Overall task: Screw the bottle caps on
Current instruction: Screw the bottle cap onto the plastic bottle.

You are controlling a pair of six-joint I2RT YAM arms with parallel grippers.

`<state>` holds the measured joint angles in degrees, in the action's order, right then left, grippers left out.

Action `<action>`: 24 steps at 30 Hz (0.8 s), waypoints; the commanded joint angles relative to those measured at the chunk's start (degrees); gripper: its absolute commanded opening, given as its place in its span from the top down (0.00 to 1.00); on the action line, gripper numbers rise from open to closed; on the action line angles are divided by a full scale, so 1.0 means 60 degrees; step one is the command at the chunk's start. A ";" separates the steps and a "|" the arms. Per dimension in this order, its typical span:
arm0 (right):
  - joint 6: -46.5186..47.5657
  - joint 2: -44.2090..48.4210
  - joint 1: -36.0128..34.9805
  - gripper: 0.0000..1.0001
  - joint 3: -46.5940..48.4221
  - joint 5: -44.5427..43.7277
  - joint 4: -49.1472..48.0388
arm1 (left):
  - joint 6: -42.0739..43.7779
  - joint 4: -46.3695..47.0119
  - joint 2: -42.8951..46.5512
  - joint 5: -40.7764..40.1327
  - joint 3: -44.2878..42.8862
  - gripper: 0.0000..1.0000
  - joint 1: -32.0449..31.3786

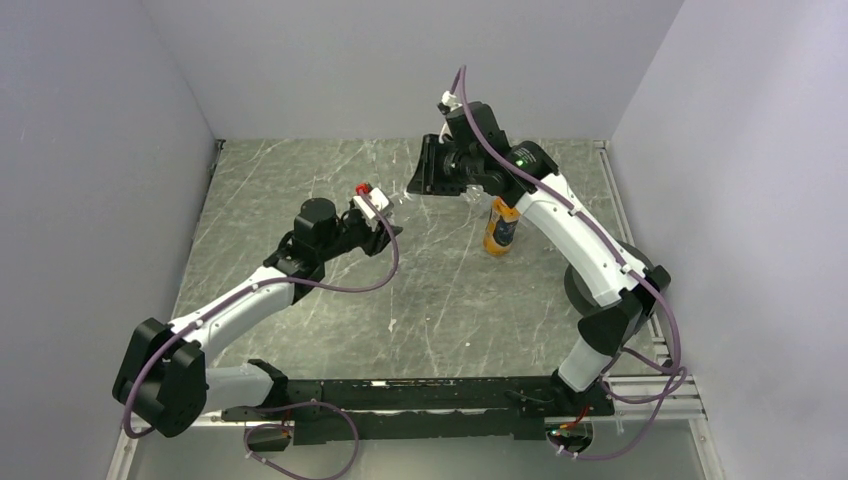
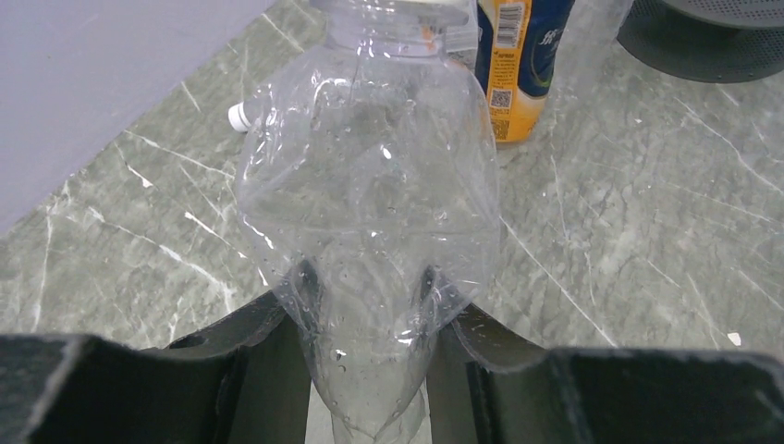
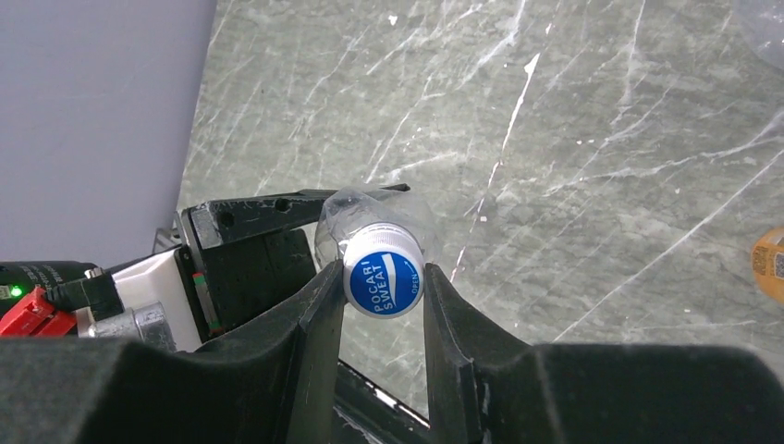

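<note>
A crumpled clear bottle (image 2: 370,185) is held off the table, with my left gripper (image 2: 370,314) shut on its lower end. At the bottle's other end its neck (image 3: 351,215) carries a white cap with a blue top (image 3: 383,274). My right gripper (image 3: 383,279) is shut on that cap, one finger on each side. In the top view the two grippers meet over the middle of the table, left (image 1: 385,228) and right (image 1: 432,175). An orange bottle (image 1: 501,228) with a dark label stands upright just right of them. A small white cap (image 2: 240,117) lies on the table near the back wall.
A large black disc (image 2: 712,37) lies on the table at the right, beyond the orange bottle (image 2: 518,65). Grey walls close in the marbled table (image 1: 300,180) on the left, back and right.
</note>
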<state>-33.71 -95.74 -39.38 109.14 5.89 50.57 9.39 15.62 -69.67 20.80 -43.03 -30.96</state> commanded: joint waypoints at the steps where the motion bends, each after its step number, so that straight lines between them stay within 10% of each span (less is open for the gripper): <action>1: -0.0417 0.0139 -0.0217 0.59 0.0168 0.0793 0.0451 | 0.0054 0.2022 0.0416 0.0201 -0.0344 1.00 -0.0199; 11: 0.0695 0.1321 0.0015 0.01 0.0332 0.0472 0.0760 | -0.0569 0.0551 0.0982 0.1883 0.0231 1.00 -0.0174; 24: 0.4632 0.3728 -0.0148 0.03 -0.1049 0.2973 0.1223 | -0.1264 -0.2441 0.0376 0.8600 -0.1004 1.00 0.0048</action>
<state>-15.35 -74.59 -39.55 104.25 17.15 56.07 4.58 3.95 -66.96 56.45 -46.39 -30.96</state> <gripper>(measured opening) 0.993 0.433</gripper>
